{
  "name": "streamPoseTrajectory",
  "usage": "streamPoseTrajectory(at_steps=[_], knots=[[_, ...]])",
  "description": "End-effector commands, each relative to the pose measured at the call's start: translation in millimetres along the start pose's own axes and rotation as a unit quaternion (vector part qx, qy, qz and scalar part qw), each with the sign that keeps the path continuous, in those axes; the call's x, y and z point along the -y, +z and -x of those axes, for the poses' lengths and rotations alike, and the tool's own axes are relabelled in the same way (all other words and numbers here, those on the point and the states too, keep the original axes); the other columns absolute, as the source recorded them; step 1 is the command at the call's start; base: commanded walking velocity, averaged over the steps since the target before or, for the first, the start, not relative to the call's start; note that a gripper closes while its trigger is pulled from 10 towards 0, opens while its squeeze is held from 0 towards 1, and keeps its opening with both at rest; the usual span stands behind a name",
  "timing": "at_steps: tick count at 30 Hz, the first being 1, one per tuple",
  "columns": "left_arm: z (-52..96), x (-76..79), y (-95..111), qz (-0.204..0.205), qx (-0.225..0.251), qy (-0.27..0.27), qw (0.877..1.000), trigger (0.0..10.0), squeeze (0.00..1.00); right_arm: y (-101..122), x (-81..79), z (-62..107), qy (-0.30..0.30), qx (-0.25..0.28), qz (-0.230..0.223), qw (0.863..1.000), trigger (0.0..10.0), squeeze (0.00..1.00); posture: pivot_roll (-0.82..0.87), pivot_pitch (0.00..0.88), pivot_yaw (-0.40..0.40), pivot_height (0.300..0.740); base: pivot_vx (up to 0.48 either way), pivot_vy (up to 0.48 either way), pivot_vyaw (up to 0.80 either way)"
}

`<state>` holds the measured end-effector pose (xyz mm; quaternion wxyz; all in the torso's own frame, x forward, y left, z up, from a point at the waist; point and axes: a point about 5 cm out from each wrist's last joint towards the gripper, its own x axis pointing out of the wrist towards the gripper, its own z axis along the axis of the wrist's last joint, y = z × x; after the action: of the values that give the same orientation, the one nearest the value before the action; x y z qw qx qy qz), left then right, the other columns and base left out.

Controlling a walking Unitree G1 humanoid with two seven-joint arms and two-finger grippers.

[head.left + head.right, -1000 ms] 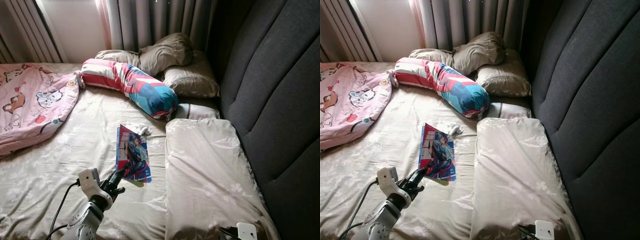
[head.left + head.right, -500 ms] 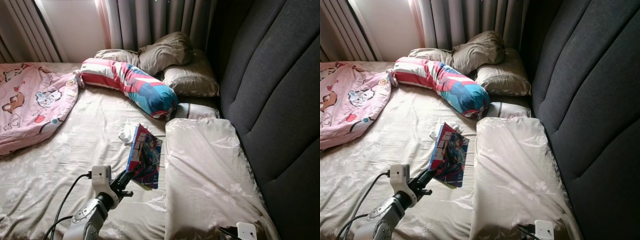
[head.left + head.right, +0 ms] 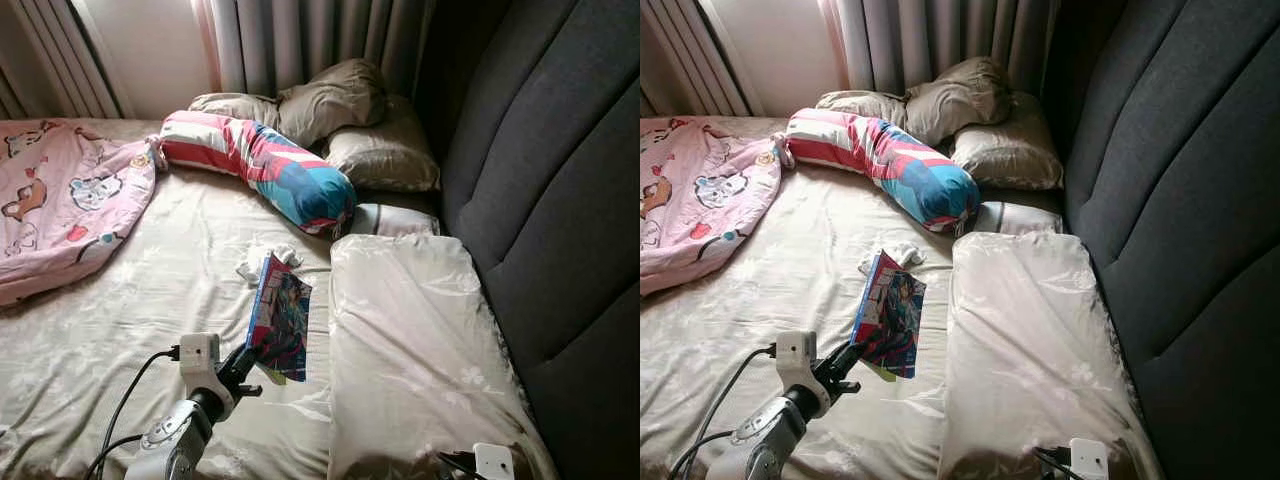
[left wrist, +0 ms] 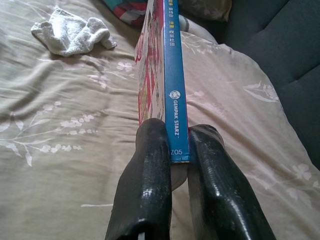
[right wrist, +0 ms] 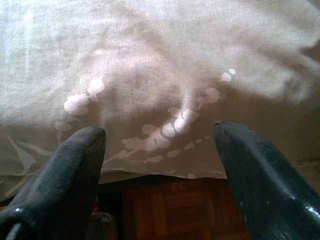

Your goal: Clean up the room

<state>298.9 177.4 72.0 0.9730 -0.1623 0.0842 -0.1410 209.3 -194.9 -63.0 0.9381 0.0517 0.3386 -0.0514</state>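
Note:
A colourful comic book (image 3: pixel 279 319) with a blue spine (image 4: pixel 172 75) stands nearly upright above the beige bed sheet (image 3: pixel 120 320). My left gripper (image 3: pixel 245 359) is shut on the book's lower edge, fingers (image 4: pixel 150 175) pinching both covers. A crumpled white cloth (image 3: pixel 262 262) lies on the sheet just beyond the book. My right gripper (image 5: pixel 160 135) hangs open at the bed's near edge, over the sheet's hem and a strip of wooden floor (image 5: pixel 175 210).
A long striped bolster (image 3: pixel 260 170) and beige pillows (image 3: pixel 340 110) lie at the head. A pink cartoon blanket (image 3: pixel 60 210) covers the left. A flat pillow (image 3: pixel 410 340) runs along the dark padded headboard (image 3: pixel 540 200). Curtains (image 3: pixel 300 40) hang behind.
The left gripper has lifted the book off the sheet and tipped it upright. In the last half second the book shifted slightly left. The camera moved a little.

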Motion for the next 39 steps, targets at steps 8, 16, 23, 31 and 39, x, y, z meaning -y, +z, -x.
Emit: streamPoseTrajectory(at_steps=[8, 16, 23, 31, 39], knots=[[-0.7, 4.3, 6, -0.006, 0.023, -0.006, 1.0, 10.0, 0.0, -5, 5.2, 2.8, -0.019, 0.0, 0.013, 1.0, 10.0, 0.0, -0.01, 0.168, -0.058, 0.734, 0.0, 0.0, 0.0], [-1.1, 4.2, 6, -0.004, 0.022, -0.009, 1.0, 10.0, 0.0, 4, 2.4, 4.7, -0.015, 0.064, -0.023, 0.998, 10.0, 0.0, -0.01, 0.167, -0.051, 0.7, 0.0, 0.0, 0.0], [-3.1, 6.8, 6, -0.003, 0.019, -0.013, 1.0, 10.0, 0.0, 12, -0.3, 5.6, 0.002, 0.102, -0.006, 0.995, 10.0, 0.0, -0.02, 0.172, -0.051, 0.682, 0.0, 0.0, 0.0], [-2.9, 7.0, 4, 0.001, 0.018, -0.015, 1.0, 10.0, 0.0, 10, 0.4, 6.0, -0.002, 0.101, -0.012, 0.995, 10.0, 0.0, -0.02, 0.175, -0.052, 0.677, 0.0, 0.0, 0.0], [-3.8, 5.0, 4, 0.012, 0.02, -0.006, 1.0, 10.0, 0.0, 14, 0.4, 6.8, -0.001, 0.118, -0.005, 0.993, 10.0, 0.0, -0.02, 0.182, -0.055, 0.667, 0.0, 0.0, 0.0]])
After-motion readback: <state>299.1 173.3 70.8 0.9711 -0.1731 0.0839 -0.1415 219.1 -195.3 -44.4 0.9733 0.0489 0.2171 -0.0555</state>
